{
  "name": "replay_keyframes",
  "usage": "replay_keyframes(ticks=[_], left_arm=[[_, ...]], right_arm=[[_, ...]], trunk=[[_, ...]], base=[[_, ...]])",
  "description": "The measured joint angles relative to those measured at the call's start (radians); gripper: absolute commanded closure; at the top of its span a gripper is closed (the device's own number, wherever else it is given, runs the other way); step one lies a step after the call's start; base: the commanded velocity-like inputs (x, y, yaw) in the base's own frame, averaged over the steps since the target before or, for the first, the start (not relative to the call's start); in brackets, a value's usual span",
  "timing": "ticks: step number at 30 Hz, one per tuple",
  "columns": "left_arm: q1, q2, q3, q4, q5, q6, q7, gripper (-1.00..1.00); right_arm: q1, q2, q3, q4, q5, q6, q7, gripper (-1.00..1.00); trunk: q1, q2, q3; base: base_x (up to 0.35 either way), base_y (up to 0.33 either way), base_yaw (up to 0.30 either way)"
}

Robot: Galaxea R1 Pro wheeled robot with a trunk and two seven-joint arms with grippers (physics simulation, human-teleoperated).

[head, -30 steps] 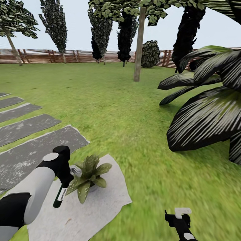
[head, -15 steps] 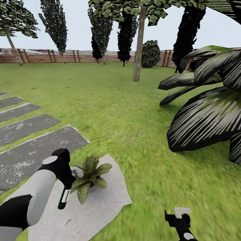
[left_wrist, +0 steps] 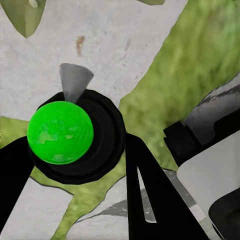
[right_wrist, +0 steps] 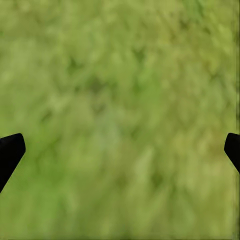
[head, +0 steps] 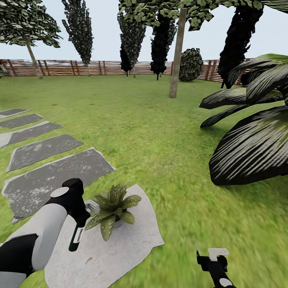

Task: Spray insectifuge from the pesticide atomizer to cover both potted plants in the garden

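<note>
stepping stones (head: 60, 170) left | palm fronds (head: 252, 148) right | bare trunk (head: 176, 56) centre | round bush (head: 191, 64) by it

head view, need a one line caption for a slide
Left pincer holds the pesticide atomizer beside a potted plant on a pale stone slab; right pincer hangs over lawn.

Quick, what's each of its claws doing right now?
Left gripper: shut on the pesticide atomizer.
Right gripper: open, holding nothing, over the lawn.

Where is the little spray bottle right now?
In the head view the atomizer hangs low at the left, held in the left gripper, just left of the potted plant over the pale stone slab.
</note>
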Motion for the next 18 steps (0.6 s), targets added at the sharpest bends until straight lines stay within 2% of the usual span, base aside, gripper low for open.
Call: replay_keyframes(ticks=[5,8,15,18], left_arm=[[-0.001,-0.001,-0.001,0.0,-0.001,0.0,0.002,1.0],[0.011,0.01,0.0,0.003,-0.002,-0.001,0.005,1.0],[0.033,0.001,-0.001,0.0,-0.001,0.0,0.006,1.0],[0.033,-0.002,0.001,0.0,-0.001,0.0,0.006,1.0]], right_arm=[[0.0,0.004,0.001,-0.003,-0.002,0.0,0.001,-1.0],[0.0,0.005,0.001,-0.003,-0.002,0.0,0.002,-1.0],[0.0,0.009,0.0,-0.003,-0.002,0.0,0.0,-1.0],[0.0,0.009,0.001,-0.003,-0.002,0.0,0.0,-1.0]], trunk=[[0.0,0.0,0.0],[0.0,0.0,0.0],[0.0,0.0,0.0],[0.0,0.0,0.0]], base=[[0.0,0.0,0.0],[0.0,0.0,0.011],[-0.01,-0.003,0.224],[-0.19,-0.097,0.104]])
